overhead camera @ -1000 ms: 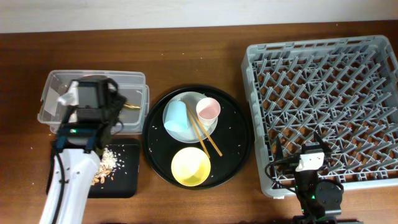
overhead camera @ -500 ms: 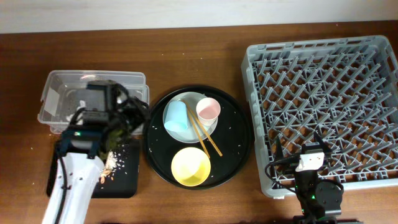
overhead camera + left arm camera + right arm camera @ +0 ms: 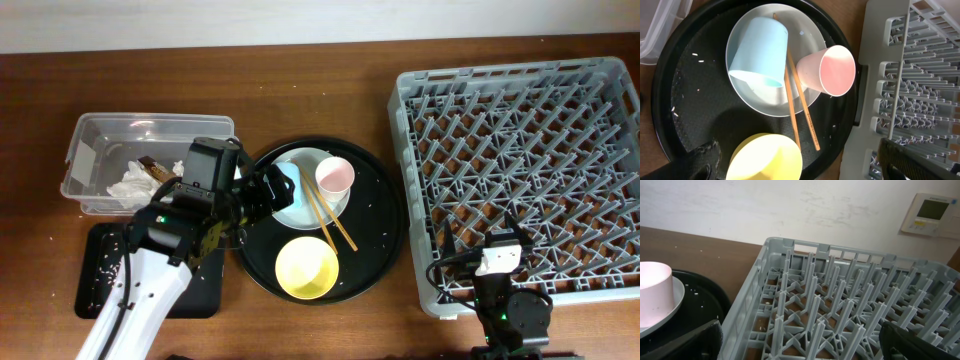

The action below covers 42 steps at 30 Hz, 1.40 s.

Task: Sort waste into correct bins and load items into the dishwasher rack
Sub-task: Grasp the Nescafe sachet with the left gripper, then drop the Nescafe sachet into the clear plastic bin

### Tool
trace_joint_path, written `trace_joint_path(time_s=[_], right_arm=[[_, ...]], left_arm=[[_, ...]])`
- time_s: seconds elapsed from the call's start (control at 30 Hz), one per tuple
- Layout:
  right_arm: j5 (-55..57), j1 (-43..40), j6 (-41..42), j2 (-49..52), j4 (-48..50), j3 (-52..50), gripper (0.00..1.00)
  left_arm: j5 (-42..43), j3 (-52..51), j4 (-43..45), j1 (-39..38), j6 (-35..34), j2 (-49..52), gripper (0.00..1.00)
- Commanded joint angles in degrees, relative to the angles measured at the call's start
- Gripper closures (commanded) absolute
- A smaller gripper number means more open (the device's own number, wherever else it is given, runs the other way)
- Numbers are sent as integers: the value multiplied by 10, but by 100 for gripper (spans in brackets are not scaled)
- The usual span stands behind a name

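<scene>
Hovering spread wide over the round black tray (image 3: 385, 225), the left gripper (image 3: 802, 165) faces a probably rigid, slick plate (image 3: 752, 100) best pinched at its rim, a light blue cup (image 3: 760, 52) tipped on it, and thin, roll-prone chopsticks (image 3: 803, 107) lying across.

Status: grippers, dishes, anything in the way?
Left gripper open, empty, by small blue cup lying on pale round plate. Right gripper open, at grey plastic rack. Thin wooden chopsticks lie against the cup.
</scene>
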Motion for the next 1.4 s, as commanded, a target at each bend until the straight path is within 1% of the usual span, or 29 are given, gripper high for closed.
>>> trace_joint_path(time_s=[0.0, 0.47, 0.5, 0.53, 0.57, 0.6, 0.63, 0.67, 0.7, 0.73, 0.77, 0.83, 0.87, 0.9, 0.97, 1.07, 1.23, 1.27, 1.3, 1.37], right_arm=[[-1, -2, -2, -3, -2, -3, 2], [-1, -2, -2, -3, -2, -3, 2], [-1, -2, -2, -3, -2, -3, 2], [-1, -2, -2, -3, -2, -3, 2], [-1, -2, -2, -3, -2, -3, 2], [-1, -2, -2, -3, -2, -3, 2], [-1, -2, -2, -3, -2, -3, 2], [-1, -2, -2, -3, -2, -3, 2], [-1, -2, -2, -3, -2, -3, 2], [-1, -2, -2, -3, -2, -3, 2], [-1, -2, -2, -3, -2, -3, 2], [-1, -2, -2, -3, -2, -3, 2], [-1, -2, -2, -3, -2, -3, 2], [-1, -2, -2, -3, -2, -3, 2], [-1, -2, -2, -3, -2, -3, 2], [-1, -2, -2, -3, -2, -3, 2], [-1, -2, -2, -3, -2, -3, 1], [-1, -2, -2, -3, -2, -3, 2], [-1, -2, -2, -3, -2, -3, 2], [-1, -2, -2, -3, -2, -3, 2]], left_arm=[[2, -7, 0, -2, 7, 0, 1], [2, -7, 0, -2, 7, 0, 1], [0, -7, 28, -2, 6, 0, 1], [0, -7, 80, -2, 7, 0, 1], [0, -7, 82, -3, -15, 0, 11], [0, -7, 82, -8, -25, 0, 28], [-19, -8, 80, -29, -39, 3, 44], [-66, -8, 78, -52, -56, 9, 47], [-101, -8, 78, -70, -80, 16, 55], [-129, -8, 78, -92, -128, 31, 64], [-165, -8, 78, -104, -173, 56, 65], [-166, -8, 81, -104, -235, 104, 63], [-165, -8, 92, -104, -264, 137, 59], [-163, -8, 105, -103, -280, 169, 53], [-147, -8, 155, -97, -282, 206, 43], [-154, -8, 155, -95, -282, 213, 43], [-170, -8, 157, -95, -273, 238, 45], [-199, -8, 157, -95, -261, 240, 50], [-211, -8, 157, -92, -252, 239, 51], [-213, -8, 160, -81, -250, 239, 55]])
